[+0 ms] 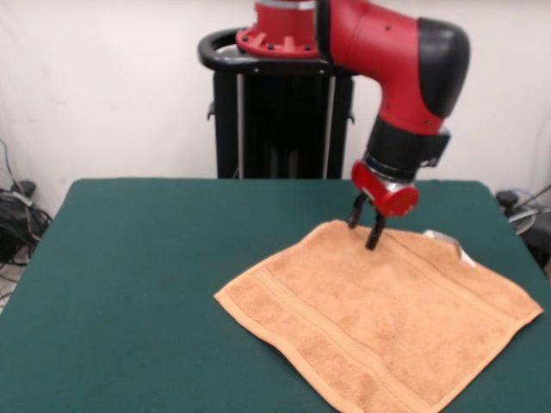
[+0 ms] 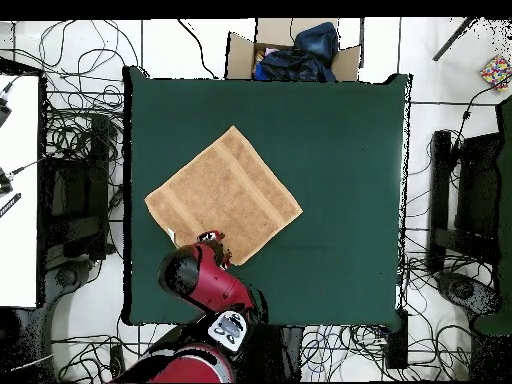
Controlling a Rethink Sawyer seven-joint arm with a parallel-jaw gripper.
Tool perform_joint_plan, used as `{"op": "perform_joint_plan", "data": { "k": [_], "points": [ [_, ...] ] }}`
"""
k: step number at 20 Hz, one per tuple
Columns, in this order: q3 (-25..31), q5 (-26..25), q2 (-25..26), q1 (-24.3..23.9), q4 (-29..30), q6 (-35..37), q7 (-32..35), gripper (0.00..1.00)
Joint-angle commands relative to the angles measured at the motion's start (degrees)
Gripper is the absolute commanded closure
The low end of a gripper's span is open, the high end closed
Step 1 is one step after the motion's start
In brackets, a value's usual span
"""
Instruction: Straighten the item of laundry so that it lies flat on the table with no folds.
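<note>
Across the front view, the towel (image 1: 379,323) is lying spread out on the green desk (image 1: 146,284), turned like a diamond and sitting toward the right side, its front corner running off the bottom edge of the picture. Its woven bands are showing as long stripes, and a small white tag (image 1: 452,243) is poking out at the far right edge. The red arm (image 1: 396,60) is reaching down over the towel's far corner, and the hand (image 1: 365,227) is hanging there with its two dark fingers (image 1: 375,234) spread slightly apart, their tips right at the cloth with nothing pinched between them. Switching to the overhead view, the towel (image 2: 222,196) is sitting flat and diamond-wise on the left half of the desk (image 2: 340,180). The arm (image 2: 205,283) is covering the hand, right over the towel's corner nearest the base.
</note>
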Motion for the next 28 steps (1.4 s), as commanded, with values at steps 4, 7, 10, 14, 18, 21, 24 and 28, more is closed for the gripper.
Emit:
{"op": "perform_joint_plan", "data": {
  "k": [4,7,10,14,18,21,24,28],
  "points": [
    [8.9,-1.9,2.9,-3.5,1.4,-0.5,9.4,0.00],
    [9.5,-2.0,3.0,-3.7,1.1,0.8,8.9,0.00],
    [8.8,-1.2,2.5,-2.6,0.9,2.7,8.8,0.00],
    [6.5,1.0,1.0,0.6,0.6,7.6,9.5,0.00],
    [6.2,1.9,0.4,2.4,0.5,9.4,10.9,0.00],
    [6.8,1.7,1.0,2.4,0.1,8.7,11.2,0.00],
    [7.3,1.3,1.4,2.0,0.2,7.4,11.4,0.00],
    [7.4,0.5,2.3,2.1,0.4,5.8,11.0,0.00]
  ]
}}
